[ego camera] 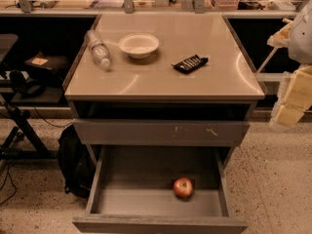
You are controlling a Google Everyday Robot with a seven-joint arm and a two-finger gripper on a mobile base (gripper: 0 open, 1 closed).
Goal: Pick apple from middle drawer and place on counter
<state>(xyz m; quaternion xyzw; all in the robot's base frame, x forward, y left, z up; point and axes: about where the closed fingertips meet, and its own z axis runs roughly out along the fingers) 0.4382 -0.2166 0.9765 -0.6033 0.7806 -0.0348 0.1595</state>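
The small red apple lies on the grey floor of the open middle drawer, right of centre and near the front. The beige counter tops the cabinet above it. My gripper hangs at the right edge of the view, beside the counter's right front corner, above the floor and well apart from the apple. It holds nothing that I can see.
On the counter lie a clear plastic bottle on its side, a white bowl and a dark snack bar. A scratched grey drawer front sits above the open drawer. A black bag stands left of the cabinet.
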